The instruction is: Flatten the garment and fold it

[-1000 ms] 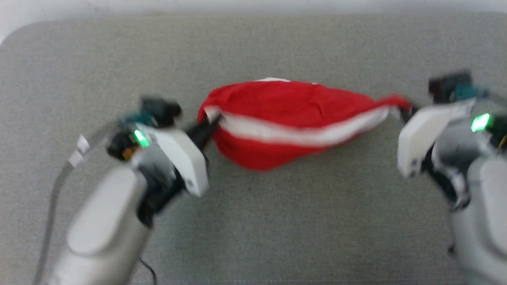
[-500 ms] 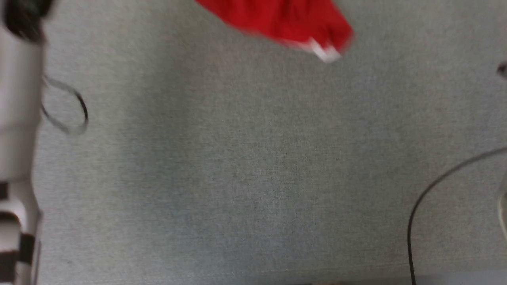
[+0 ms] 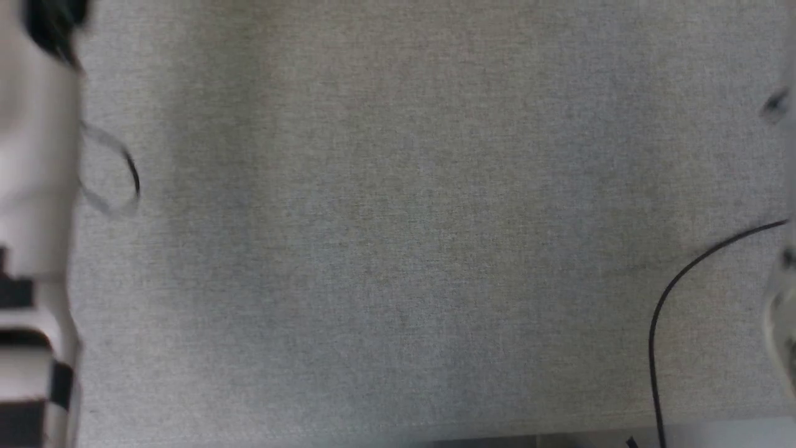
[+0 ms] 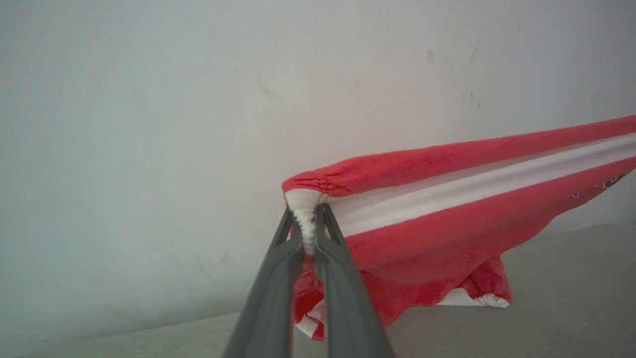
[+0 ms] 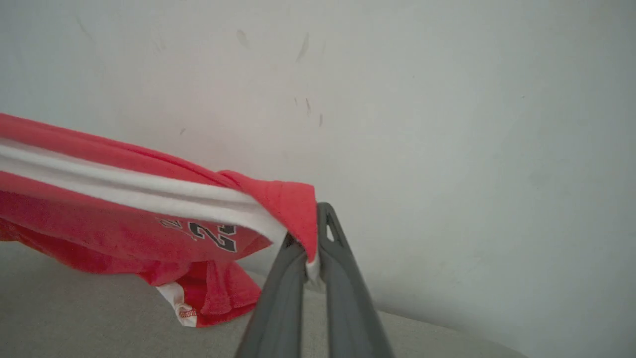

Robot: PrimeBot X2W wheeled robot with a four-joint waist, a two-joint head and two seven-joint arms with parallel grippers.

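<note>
I hold the red shorts (image 4: pixel 422 233) stretched between my two hands above the grey fabric surface (image 4: pixel 571 298). Their long axis runs straight from one gripper to the other. The white stripe (image 4: pixel 472 186) lies along that line near the top edge and is pulled taut and smooth.

My left gripper (image 4: pixel 307 221) is clamped shut on a puckered white bit of cloth at one end of the stripe, the fingers pressed together with the fabric bunched between them. My right gripper (image 5: pixel 309 243) is pinched tight on the opposite end, where a red corner folds over one fingertip.

Below the stripe the soft cloth sags in loose folds. Its lowest hem (image 4: pixel 472 298), trimmed in white, reaches down to the surface and seems to touch it.

From my right wrist I see the shorts (image 5: pixel 99 219) with a dark number print (image 5: pixel 213 234) just under the stripe. From my left wrist I see the gathered end in my fingers and, behind it, a pale, lightly scuffed wall (image 4: pixel 149 124).

My head camera, blurred, looks down on the woven grey surface (image 3: pixel 398 224). A pale forearm (image 3: pixel 37 155) lies along its left edge, a thin cable loop (image 3: pixel 118 180) sits beside that, and a black cable (image 3: pixel 671 298) curves in at the right.
</note>
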